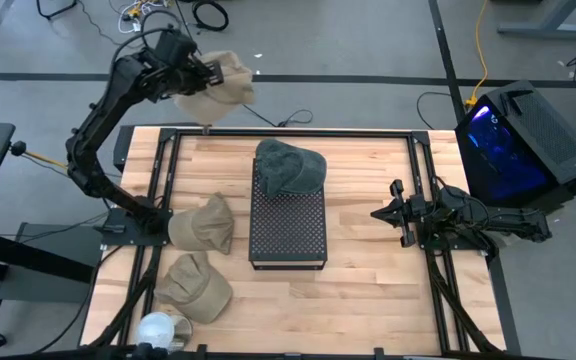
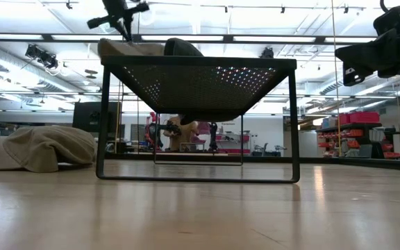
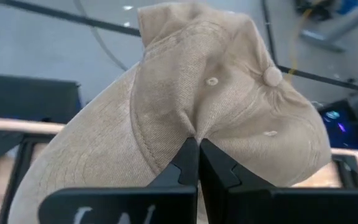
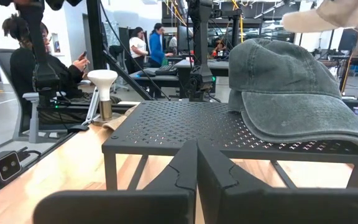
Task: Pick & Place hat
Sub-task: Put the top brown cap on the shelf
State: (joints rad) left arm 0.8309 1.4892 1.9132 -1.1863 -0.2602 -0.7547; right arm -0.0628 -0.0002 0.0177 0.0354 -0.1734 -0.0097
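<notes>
progress looks partial: one grey hat [image 1: 289, 166] already lies on the black rack [image 1: 288, 235]. left gripper [image 1: 211, 74], fingers clamped on a tan hat [image 1: 224, 85], holds it up beyond the table's far edge, not yet over the rack. two more tan hats [image 1: 200, 222] wait on the table [image 1: 368, 300]. right gripper [image 1: 390, 212] rests closed, empty, beside the rack.

We're in a big open workshop: grey floor [image 1: 368, 40] with cables, ceiling strip lights [image 2: 186, 35], people at desks [image 4: 23, 68] behind.
</notes>
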